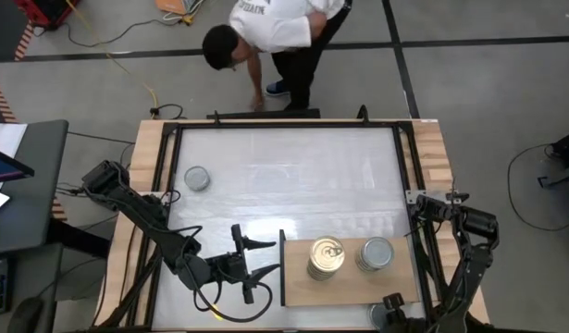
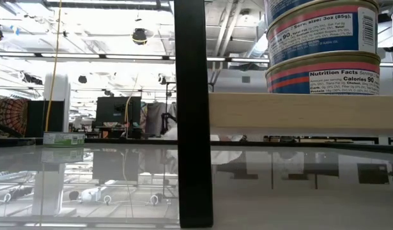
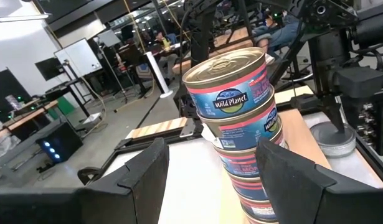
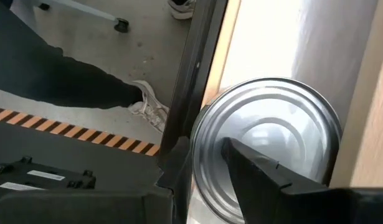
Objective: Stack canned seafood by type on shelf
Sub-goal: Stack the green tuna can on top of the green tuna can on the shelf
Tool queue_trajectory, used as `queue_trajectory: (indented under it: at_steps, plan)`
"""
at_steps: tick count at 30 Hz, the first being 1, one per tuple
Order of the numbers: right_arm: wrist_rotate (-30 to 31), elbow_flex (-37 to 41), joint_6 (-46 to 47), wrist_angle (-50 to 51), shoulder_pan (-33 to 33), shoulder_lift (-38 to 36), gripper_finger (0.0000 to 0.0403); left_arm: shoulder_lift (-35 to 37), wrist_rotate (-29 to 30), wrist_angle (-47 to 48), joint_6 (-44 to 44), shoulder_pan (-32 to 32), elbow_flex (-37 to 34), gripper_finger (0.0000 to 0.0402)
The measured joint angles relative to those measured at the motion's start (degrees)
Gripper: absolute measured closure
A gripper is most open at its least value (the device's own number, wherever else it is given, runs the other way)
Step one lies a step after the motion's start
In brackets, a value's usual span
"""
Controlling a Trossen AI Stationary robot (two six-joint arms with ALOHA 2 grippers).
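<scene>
I see the left gripper [image 1: 252, 268] at lower centre of the high view, fingers spread apart, empty, just left of the shelf [image 1: 298, 287]. On the shelf stand a gold-lidded stack [image 1: 327, 257] and a silver-lidded stack [image 1: 376, 253]. A lone tin [image 1: 198, 178] sits upper left. The right gripper [image 4: 203, 168] straddles the rim of a silver can [image 4: 272, 137]; I cannot tell whether it grips.

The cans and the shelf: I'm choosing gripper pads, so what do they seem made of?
The cans look like metal: a glossy gold pull-tab lid, with printed, probably paper labels round the sides. The silver-lidded can shows bare reflective metal with pressed rings. The shelf looks like pale matte wood, perhaps plywood, with a dark edge.
</scene>
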State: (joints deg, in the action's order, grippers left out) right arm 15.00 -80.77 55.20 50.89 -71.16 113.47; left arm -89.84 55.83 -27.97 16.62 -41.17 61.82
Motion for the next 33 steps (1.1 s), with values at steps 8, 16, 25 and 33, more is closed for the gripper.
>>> queue_trajectory:
  at_steps: [8, 16, 25, 33]
  plan:
    - [-0.1, 0.1, -0.3, 0.0, 1.0, -0.4, 0.0265, 0.0, 0.0, 0.0, -0.5, 0.0, 0.0, 0.0173]
    - [-0.1, 0.2, -4.0, -0.4, 1.5, -0.6, 0.0268, 0.0, -1.4, 0.3, -2.5, 0.0, 0.0, 0.0173]
    - [2.3, -4.5, -7.5, 3.4, 1.6, -0.5, 0.0287, 0.0, -1.5, 0.3, -2.4, -0.1, 0.0, 0.0173]
    - [3.0, -8.1, -9.2, 0.1, 1.5, -0.6, 0.0292, 0.0, -1.5, 0.3, -2.4, -0.1, 0.0, 0.0173]
